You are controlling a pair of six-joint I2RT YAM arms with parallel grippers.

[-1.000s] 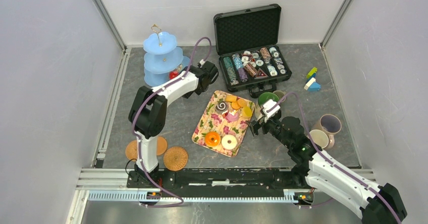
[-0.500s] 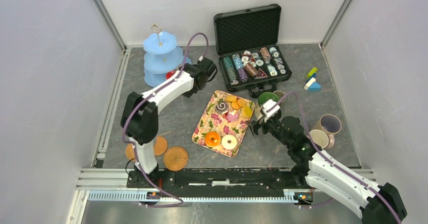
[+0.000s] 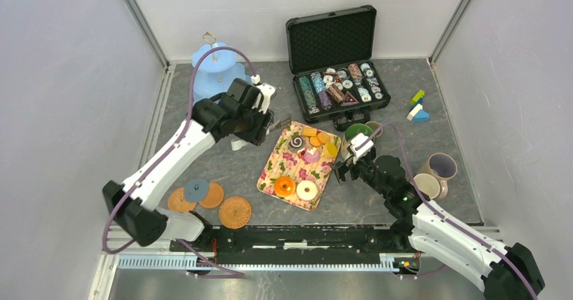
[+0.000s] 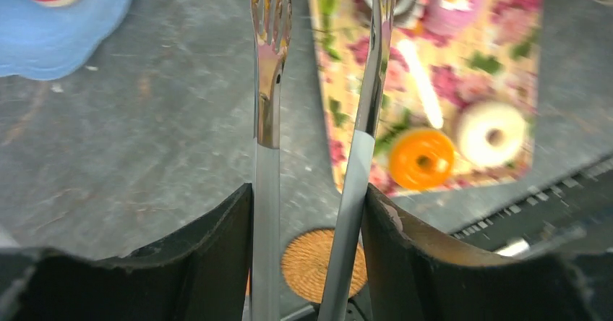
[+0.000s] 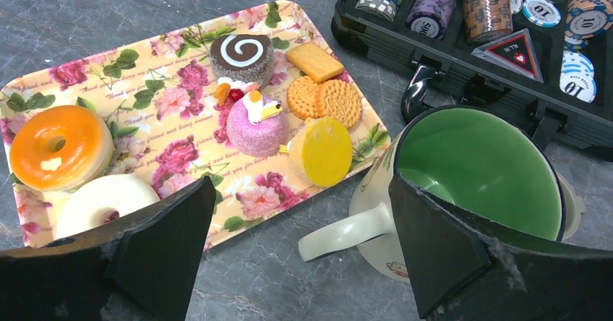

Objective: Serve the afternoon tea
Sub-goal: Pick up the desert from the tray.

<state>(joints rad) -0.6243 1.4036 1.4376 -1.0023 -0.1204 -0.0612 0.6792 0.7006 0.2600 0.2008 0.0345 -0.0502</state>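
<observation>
Just by the floral tray [image 4: 520, 46], left gripper [image 4: 307, 198] clasps metal tongs [image 4: 267, 82].

1. The left arm [image 3: 172, 158] runs from a low elbow at the near left diagonally away and to the right.
2. The left end effector [image 3: 262, 119] faces down, its fingers [image 4: 217, 241] pressed against both blades of the metal tongs [image 4: 267, 118].
3. The right arm [image 3: 439, 229] reaches low from the near right, away and leftward.
4. The right end effector [image 3: 346, 168] has its fingers [image 5: 159, 241] spread wide.
</observation>
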